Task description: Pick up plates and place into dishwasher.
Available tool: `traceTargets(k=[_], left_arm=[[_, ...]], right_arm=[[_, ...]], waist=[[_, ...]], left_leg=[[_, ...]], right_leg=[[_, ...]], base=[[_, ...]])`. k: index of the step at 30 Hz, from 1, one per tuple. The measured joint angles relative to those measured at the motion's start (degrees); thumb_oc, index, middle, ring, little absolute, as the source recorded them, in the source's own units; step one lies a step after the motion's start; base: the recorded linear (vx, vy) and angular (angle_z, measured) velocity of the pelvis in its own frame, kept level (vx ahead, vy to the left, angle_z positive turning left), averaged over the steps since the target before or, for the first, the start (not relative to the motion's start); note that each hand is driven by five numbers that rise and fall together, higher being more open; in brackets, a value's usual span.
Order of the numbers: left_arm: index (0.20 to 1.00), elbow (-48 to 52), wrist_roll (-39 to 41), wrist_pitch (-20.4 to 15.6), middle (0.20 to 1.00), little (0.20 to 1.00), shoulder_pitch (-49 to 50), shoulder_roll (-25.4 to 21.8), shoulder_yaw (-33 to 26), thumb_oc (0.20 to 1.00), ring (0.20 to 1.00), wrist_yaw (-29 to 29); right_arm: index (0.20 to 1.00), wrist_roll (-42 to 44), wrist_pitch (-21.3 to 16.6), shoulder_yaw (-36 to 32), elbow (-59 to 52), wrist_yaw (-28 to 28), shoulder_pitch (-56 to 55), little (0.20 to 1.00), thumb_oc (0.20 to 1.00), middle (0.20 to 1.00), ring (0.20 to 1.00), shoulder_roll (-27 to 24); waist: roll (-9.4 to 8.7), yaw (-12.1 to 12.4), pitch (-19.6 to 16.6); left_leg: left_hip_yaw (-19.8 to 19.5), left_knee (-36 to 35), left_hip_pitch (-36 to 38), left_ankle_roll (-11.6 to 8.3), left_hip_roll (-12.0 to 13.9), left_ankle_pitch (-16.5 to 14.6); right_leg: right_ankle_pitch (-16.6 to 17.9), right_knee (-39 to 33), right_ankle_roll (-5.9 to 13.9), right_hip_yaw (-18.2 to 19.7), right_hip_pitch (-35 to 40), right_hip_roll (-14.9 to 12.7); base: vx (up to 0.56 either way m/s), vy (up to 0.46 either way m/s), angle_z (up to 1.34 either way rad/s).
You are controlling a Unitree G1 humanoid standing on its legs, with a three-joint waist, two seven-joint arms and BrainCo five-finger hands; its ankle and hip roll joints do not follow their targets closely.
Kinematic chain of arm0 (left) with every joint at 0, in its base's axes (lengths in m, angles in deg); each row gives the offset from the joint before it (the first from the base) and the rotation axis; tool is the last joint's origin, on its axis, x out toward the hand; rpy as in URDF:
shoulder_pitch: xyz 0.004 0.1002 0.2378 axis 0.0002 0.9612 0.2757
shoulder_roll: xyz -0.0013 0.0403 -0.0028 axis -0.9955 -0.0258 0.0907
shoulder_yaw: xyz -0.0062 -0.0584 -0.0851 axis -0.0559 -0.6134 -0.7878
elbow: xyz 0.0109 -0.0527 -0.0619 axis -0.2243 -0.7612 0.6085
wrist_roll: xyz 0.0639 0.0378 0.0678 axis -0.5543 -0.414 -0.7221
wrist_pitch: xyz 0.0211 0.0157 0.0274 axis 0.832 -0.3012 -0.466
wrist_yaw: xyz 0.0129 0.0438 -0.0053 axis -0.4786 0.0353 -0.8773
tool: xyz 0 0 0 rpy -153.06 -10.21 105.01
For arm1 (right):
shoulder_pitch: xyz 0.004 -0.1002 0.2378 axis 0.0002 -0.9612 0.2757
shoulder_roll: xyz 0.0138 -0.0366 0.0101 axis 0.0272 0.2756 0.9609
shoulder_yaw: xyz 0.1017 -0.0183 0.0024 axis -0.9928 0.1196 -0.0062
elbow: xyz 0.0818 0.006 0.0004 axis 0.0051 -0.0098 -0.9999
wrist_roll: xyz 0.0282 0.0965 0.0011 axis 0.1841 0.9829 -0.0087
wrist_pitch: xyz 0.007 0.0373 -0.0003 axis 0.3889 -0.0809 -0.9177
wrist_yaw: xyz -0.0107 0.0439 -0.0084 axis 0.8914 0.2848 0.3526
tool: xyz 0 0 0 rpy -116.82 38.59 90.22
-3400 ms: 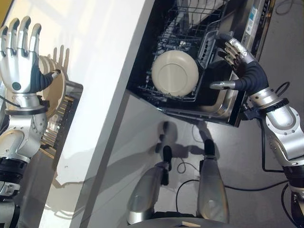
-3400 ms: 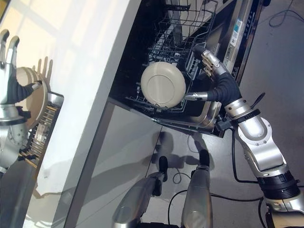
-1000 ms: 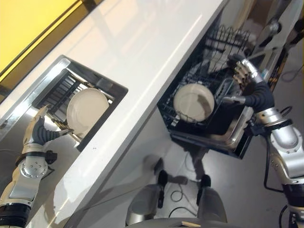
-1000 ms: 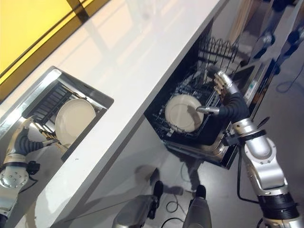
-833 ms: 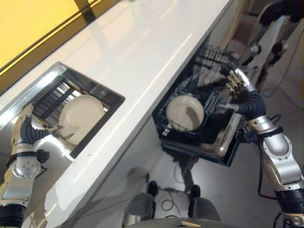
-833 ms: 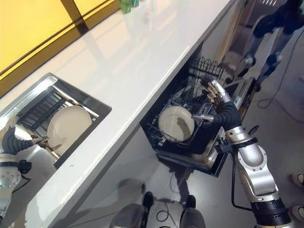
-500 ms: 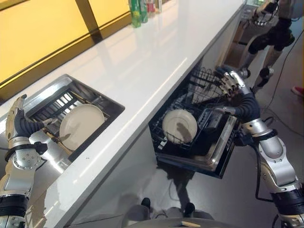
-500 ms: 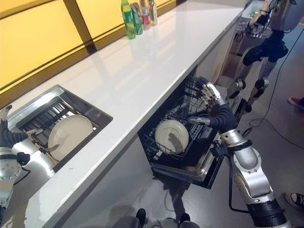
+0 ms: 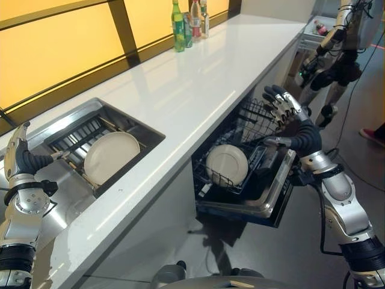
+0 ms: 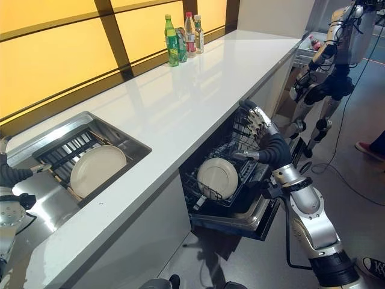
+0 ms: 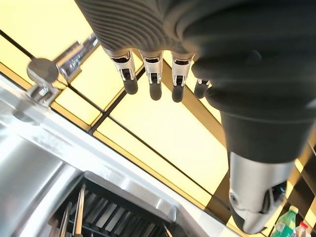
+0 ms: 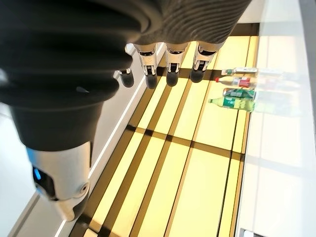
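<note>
One cream plate point(image 9: 110, 157) leans in the dark rack inside the steel sink point(image 9: 57, 123). A second cream plate point(image 9: 227, 164) lies tilted back, face up, in the lower rack point(image 9: 249, 120) of the pulled-out dishwasher. My left hand point(image 9: 19, 159) is raised at the sink's left side, fingers point(image 11: 150, 79) straight, open and holding nothing, about a hand's width from the sink plate. My right hand point(image 9: 296, 126) hovers open above the right side of the dishwasher rack, fingers point(image 12: 168, 64) spread, not touching the plate there.
A long white counter point(image 9: 198, 78) runs between the sink and the dishwasher. Several bottles point(image 9: 189, 21) stand at its far end by the yellow window. The open dishwasher door point(image 9: 274, 201) juts over the floor. Another robot point(image 9: 343, 36) stands far right, near a person's shoe point(image 9: 373, 133).
The camera has tilted up, so the whole scene has shifted and more counter shows. Both hands stay open and empty, the sink plate has shifted down into its rack, and the dishwasher plate has not moved.
</note>
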Motion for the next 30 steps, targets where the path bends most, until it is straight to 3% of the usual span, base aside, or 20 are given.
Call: traceTargets(k=[7, 12, 15, 22, 26, 30], left_arm=[[1.0, -1.5, 2.5, -0.1, 1.0, 1.0, -4.7, -7.1, 0.2, 1.0, 1.0, 0.0], [1.0, -4.5, 4.2, 0.2, 1.0, 1.0, -12.1, -11.7, 3.4, 1.0, 1.0, -1.1], [1.0, -5.4, 8.6, 1.9, 1.0, 1.0, -13.5, -12.5, 7.6, 1.0, 1.0, -7.1], [1.0, -8.9, 23.2, 5.5, 1.0, 1.0, -19.0, -12.5, 13.5, 1.0, 1.0, -27.9], [1.0, -10.9, 24.2, 6.0, 1.0, 1.0, -20.1, -12.6, 13.6, 1.0, 1.0, -32.7], [1.0, -13.1, 22.0, 8.7, 1.0, 1.0, -20.3, -13.4, 13.6, 1.0, 1.0, -34.0]], right_arm=[[1.0, 0.0, 0.0, 0.7, 0.1, 2.5, 1.4, 1.0, 1.0, 1.0, 1.0, -0.4], [1.0, -0.1, 0.0, 2.7, 0.2, 4.5, 4.5, 1.0, 1.0, 1.0, 1.0, -0.5], [1.0, -0.1, 0.0, 2.7, 0.1, 5.0, 4.5, 1.0, 1.0, 1.0, 1.0, -2.6], [1.0, -0.6, 0.1, 2.3, 0.1, 5.8, 6.7, 1.0, 1.0, 1.0, 1.0, -3.3], [1.0, -0.6, 0.5, 2.2, 0.1, 4.8, 6.7, 1.0, 1.0, 1.0, 1.0, -5.2], [1.0, -0.5, 2.1, 1.3, 0.1, 3.7, 6.7, 1.0, 1.0, 1.0, 1.0, -6.4]], waist=[[-1.17, -0.2, 1.6], [-2.48, -0.2, 8.6], [-2.73, -1.1, 10.4], [-2.08, -1.3, 14.2], [-0.31, -1.3, 15.2], [1.21, -2.2, 15.9]], left_leg=[[0.8, 1.8, -6.1, 0.53, -0.8, 0.2], [1.9, 6.1, -9.7, 0.62, -0.3, -1.2], [2.4, 8.5, -11.7, 0.94, -0.4, -2.1], [3.5, 11.8, -15.2, 1.65, -0.6, -3.0], [3.7, 11.0, -13.8, 2.4, -1.4, -2.9], [3.9, 10.3, -12.9, 2.9, -2.1, -2.7]], right_leg=[[3.2, -3.2, 1.27, 0.6, -4.5, -0.2], [4.9, -3.8, 1.23, 1.2, -6.4, 0.3], [5.6, -4.8, 1.25, 1.8, -7.1, 0.4], [7.4, -5.3, 2.07, 2.8, -9.3, 0.0], [7.8, -7.0, 2.38, 2.9, -7.4, -0.9], [7.9, -7.2, 2.53, 2.9, -6.7, -1.6]], base=[[-0.02, 0.167, -0.03], [0.01, 0.111, -0.13], [0.0, 0.088, -0.11], [0.01, 0.104, -0.07], [0.07, 0.141, 0.02], [0.06, 0.099, 0.01]])
